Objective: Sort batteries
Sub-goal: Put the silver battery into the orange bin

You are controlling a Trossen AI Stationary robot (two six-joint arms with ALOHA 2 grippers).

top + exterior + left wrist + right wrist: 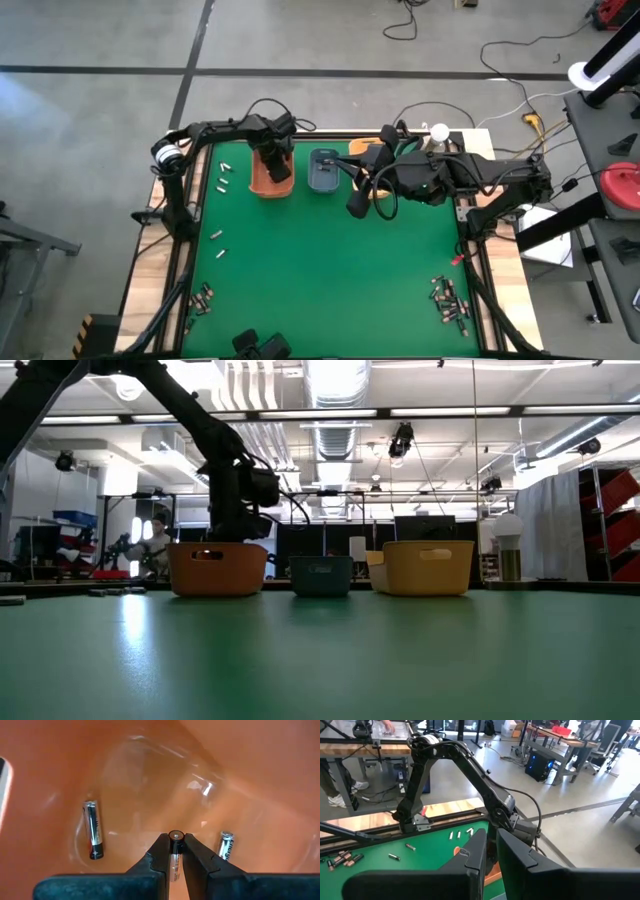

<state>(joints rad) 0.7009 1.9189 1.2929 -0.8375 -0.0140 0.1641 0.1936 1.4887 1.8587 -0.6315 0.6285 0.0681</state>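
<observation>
The left hand grips one slim silver-and-black cylindrical battery across its body, terminal end forward, inside the glossy orange plastic bin. Two similar batteries lie loose on the bin floor. A battery is judged rigid, light and smooth-sided, so it rolls readily; hold it at mid-length, across the diameter. The right hand, fingers nearly together and empty, hangs above the green worktop near the blue-grey bin. Unsorted batteries lie scattered near the worktop's edges.

overhead and table-level views share three bins, wrist cameras close
</observation>
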